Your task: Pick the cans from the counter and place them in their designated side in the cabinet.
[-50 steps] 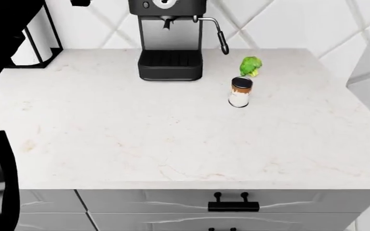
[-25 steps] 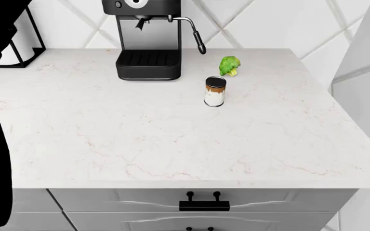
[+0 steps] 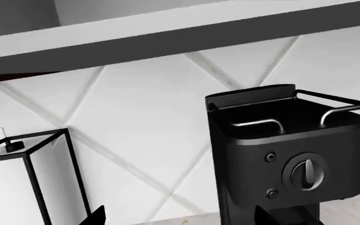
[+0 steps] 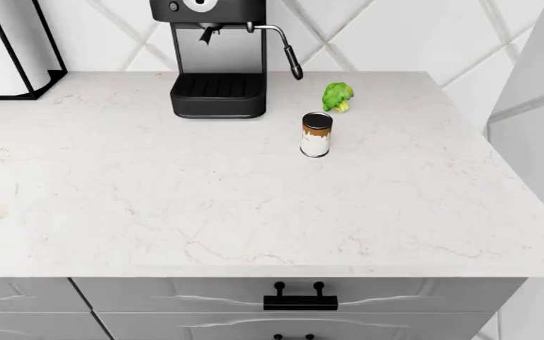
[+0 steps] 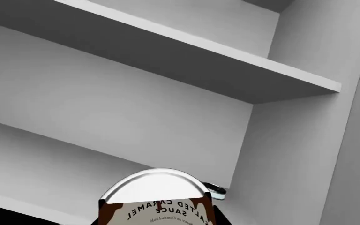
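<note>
R jaws hold can [image 5: 157, 199] up at cabinet shelf [image 5: 186, 51] for placing; 2nd can [image 4: 316, 134] on worktop [image 4: 253, 205]; L jaws' state: can't tell.

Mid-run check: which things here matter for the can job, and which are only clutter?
Job:
can upright on the counter
second can close before the right wrist camera, cabinet shelves behind it

Clutter:
broccoli
coffee machine
paper towel holder

two cans [image 4: 316, 134] [image 5: 156, 201], one broccoli floret [image 4: 337, 96], one espresso machine [image 4: 217, 60]
</note>
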Robot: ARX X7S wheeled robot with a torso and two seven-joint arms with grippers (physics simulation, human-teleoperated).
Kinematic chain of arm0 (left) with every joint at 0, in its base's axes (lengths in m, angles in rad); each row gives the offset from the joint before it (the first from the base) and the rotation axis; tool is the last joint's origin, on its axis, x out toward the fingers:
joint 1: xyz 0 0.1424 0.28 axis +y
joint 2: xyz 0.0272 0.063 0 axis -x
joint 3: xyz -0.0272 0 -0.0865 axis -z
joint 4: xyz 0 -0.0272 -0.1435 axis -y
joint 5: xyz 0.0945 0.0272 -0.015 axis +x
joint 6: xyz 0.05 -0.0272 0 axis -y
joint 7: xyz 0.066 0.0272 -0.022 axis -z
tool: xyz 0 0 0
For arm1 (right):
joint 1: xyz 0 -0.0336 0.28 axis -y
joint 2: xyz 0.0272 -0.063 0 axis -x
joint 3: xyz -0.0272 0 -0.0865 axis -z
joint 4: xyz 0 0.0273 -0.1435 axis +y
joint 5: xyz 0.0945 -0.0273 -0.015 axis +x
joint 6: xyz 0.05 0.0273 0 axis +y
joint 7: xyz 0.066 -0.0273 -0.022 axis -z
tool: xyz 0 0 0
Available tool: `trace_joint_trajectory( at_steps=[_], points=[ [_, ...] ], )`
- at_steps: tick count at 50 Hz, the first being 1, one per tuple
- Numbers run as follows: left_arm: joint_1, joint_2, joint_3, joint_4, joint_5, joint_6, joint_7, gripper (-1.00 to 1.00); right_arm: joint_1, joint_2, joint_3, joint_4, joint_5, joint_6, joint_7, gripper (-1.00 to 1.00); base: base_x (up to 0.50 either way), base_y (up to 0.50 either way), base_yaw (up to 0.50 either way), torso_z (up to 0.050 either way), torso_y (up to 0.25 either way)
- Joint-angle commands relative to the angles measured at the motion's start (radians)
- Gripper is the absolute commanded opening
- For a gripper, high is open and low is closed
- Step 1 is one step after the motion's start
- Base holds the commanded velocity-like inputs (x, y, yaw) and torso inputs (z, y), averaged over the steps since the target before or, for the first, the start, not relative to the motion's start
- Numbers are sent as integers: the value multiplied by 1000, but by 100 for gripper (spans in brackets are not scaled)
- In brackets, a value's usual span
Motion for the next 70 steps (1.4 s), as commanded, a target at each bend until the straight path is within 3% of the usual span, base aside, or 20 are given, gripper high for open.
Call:
trace_joint_trajectory(
  at_steps=[1, 13, 70],
  points=[
    [-111, -8, 91, -159, 49, 14, 104, 100, 8, -1, -4, -8, -4, -10, -5, -100, 0, 0, 0, 0, 0],
    [-131, 16, 103, -276, 73, 99, 95, 100, 8, -1, -4, -8, -4, -10, -5, -100, 231, 0, 0, 0, 0],
    [-116, 5, 92, -185, 61, 46, 80, 100, 8, -1, -4, -8, -4, -10, -5, -100, 257, 0, 0, 0, 1]
  ],
)
